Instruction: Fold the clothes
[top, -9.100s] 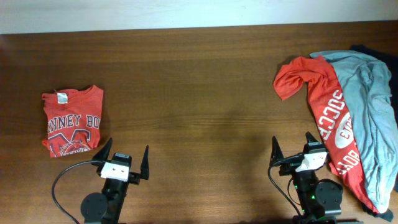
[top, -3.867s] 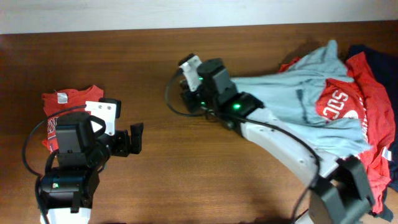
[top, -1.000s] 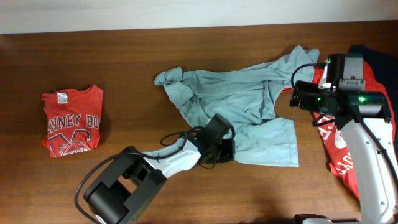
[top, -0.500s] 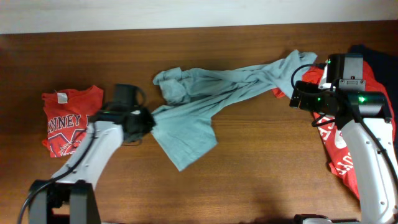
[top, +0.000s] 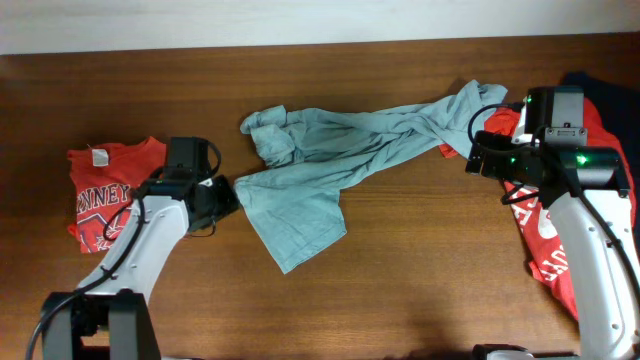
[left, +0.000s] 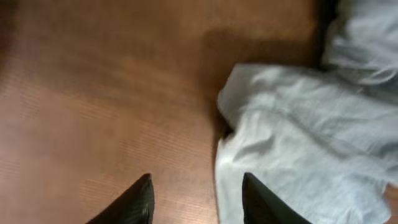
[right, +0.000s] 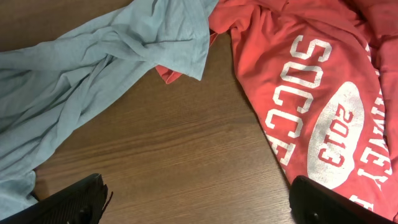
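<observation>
Pulling arm: the left tool (top: 222, 198) sits at the left corner of the grey shirt (top: 330, 165). It is a little further out from the shirt than half a second back, and a second ago it was under the shirt's lower hem.
Grey shirt: it is now drawn long across the surface (top: 400, 290), as it already was a second ago. Its upper part is twisted like a rope and its lower panel fans out flat below.
Left tool state: the fingers stand part-way apart in the left wrist view. The shirt's pale edge lies between them against one finger, and as far as I can tell it is not pinched.
Right tool (top: 478, 155): spread wide and carrying nothing, it hovers just off the grey shirt's right end, unmoved over the last second.
Neighbours: the red soccer shirt (right: 311, 93) lies just beyond the grey shirt's right end, with a corner tucked under that end. A dark garment (top: 590, 80) lies further out on that side. The folded red shirt (top: 115, 195) rests well off the grey shirt's left corner.
Meaning for the task: one garment looks finished, and this one is separated from the pile and stretched. It probably needs untwisting and flattening before any fold can start.
</observation>
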